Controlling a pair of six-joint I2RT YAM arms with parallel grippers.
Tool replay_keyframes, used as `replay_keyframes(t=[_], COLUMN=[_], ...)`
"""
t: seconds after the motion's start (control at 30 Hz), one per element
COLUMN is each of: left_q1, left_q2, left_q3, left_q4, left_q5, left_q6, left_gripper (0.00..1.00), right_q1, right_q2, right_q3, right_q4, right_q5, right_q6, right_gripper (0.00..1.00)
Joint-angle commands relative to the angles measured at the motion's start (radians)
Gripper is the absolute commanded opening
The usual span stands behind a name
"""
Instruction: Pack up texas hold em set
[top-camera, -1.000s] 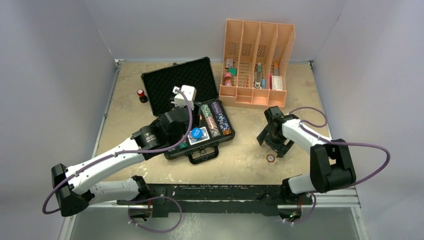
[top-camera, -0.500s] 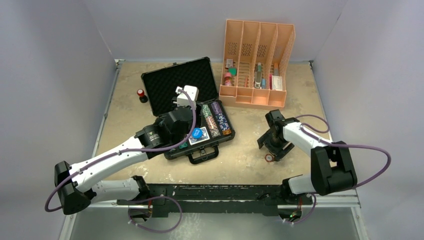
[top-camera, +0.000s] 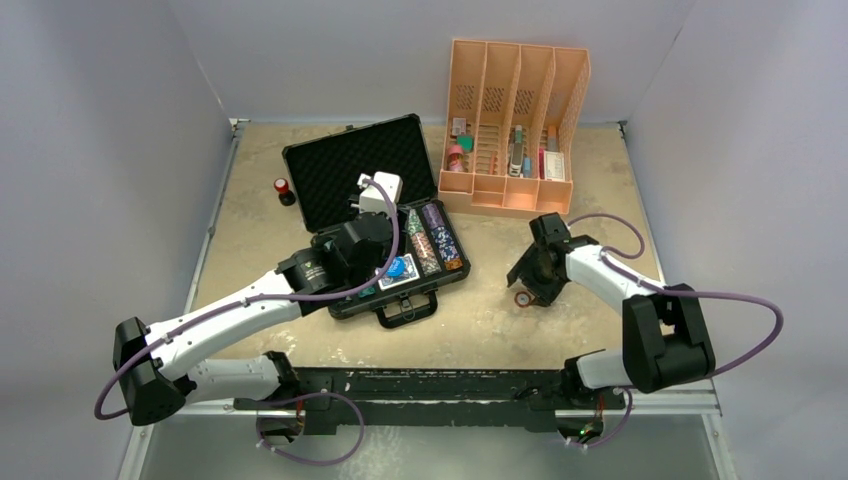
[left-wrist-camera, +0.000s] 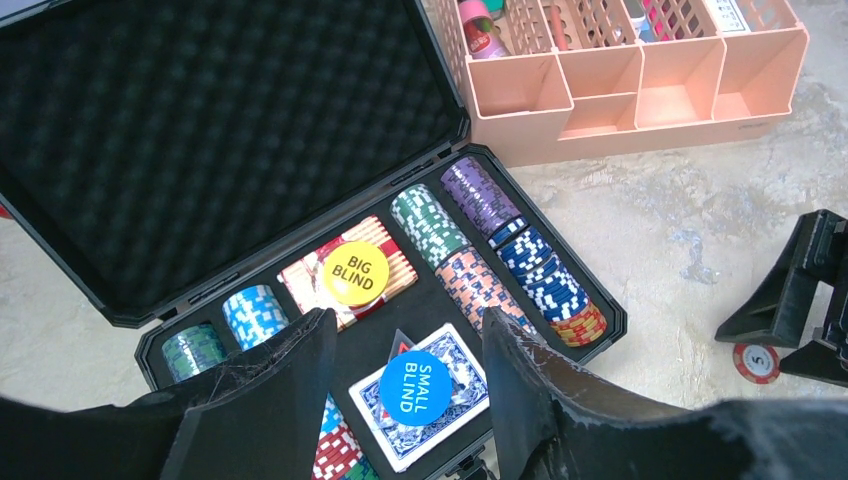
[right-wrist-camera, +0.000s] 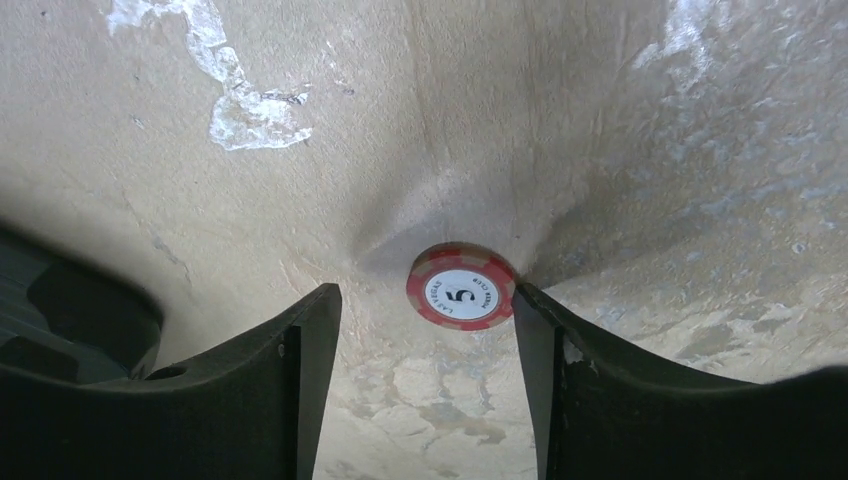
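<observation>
The black briefcase (top-camera: 340, 165) lies open, its foam lid (left-wrist-camera: 200, 130) leaning back. Rows of poker chips (left-wrist-camera: 470, 250) fill its slots. A yellow BIG BLIND button (left-wrist-camera: 355, 272) rests on a red card deck (left-wrist-camera: 300, 285), and a blue SMALL BLIND button (left-wrist-camera: 418, 387) on a blue deck (left-wrist-camera: 467, 390). My left gripper (left-wrist-camera: 405, 345) hovers open above the blue deck, holding nothing. One red "5" chip (right-wrist-camera: 461, 287) (top-camera: 522, 298) lies on the table right of the case. My right gripper (right-wrist-camera: 422, 320) (top-camera: 530, 285) straddles it, open; its right finger (right-wrist-camera: 530, 330) touches the chip's edge, and the left finger stands apart.
An orange slotted organizer (top-camera: 515, 130) (left-wrist-camera: 620, 80) stands at the back, just right of the case lid. A small red-topped black cylinder (top-camera: 284, 189) sits left of the lid. Grey walls close in the table on three sides.
The right gripper's jaws narrowed and it moved left and away, sliding the red chip with it along the table. The left arm shifted slightly right over the case.
</observation>
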Motion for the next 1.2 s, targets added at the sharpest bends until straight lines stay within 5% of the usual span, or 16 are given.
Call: replay_keyframes(t=[0.0, 0.63, 0.87, 1.17], left_q1=[0.001, 0.000, 0.001, 0.000], left_q2=[-0.002, 0.009, 0.009, -0.011], left_q3=[0.010, 0.011, 0.008, 0.010], left_q4=[0.039, 0.042, 0.040, 0.038], left_q5=[0.004, 0.006, 0.005, 0.004], left_q6=[-0.009, -0.008, -0.009, -0.007], left_gripper=[0.55, 0.55, 0.55, 0.55], right_q1=[0.005, 0.019, 0.019, 0.021], right_q2=[-0.007, -0.032, 0.034, 0.047], right_q3=[0.027, 0.093, 0.022, -0.025], right_q4=[-0.055, -0.173, -0.106, -0.035], right_q5=[0.078, 0.240, 0.136, 0.063], right_q6=[-0.016, -0.005, 0.004, -0.053], right_gripper=[0.71, 0.66, 0.66, 0.51])
